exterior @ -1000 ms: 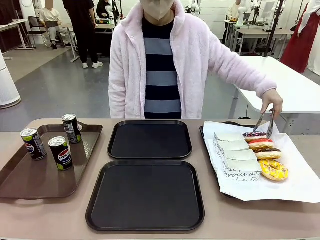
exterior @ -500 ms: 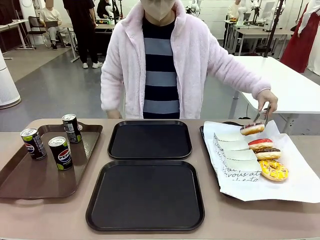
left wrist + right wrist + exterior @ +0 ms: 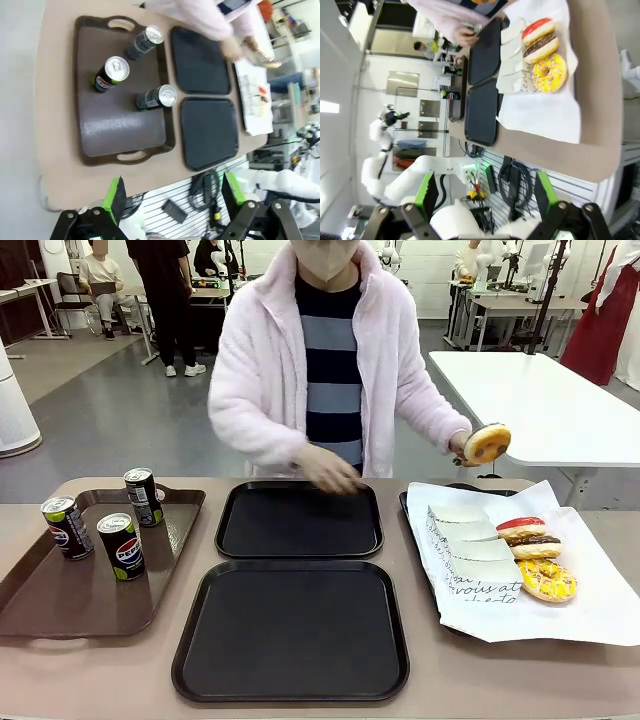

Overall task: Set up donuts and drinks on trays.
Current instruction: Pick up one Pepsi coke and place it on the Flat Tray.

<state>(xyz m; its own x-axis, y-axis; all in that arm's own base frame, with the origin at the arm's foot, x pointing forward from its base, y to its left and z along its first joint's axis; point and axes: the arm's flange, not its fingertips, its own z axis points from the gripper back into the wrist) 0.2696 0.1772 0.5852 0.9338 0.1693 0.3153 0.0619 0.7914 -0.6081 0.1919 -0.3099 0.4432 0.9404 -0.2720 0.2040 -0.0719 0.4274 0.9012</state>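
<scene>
Donut (image 3: 487,443) now raised higher, golden-brown face showing, left pincer (image 3: 173,195) spread, right pincer (image 3: 484,192) spread.

Three drinks (image 3: 120,545) on one brown tray (image 3: 60,605), ahead of the left claw (image 3: 172,180). Two black trays (image 3: 290,630). Four donuts (image 3: 547,580): three on one white paper sheet (image 3: 560,625) ahead of the right claw (image 3: 484,177), one held up by the person (image 3: 330,370).
</scene>
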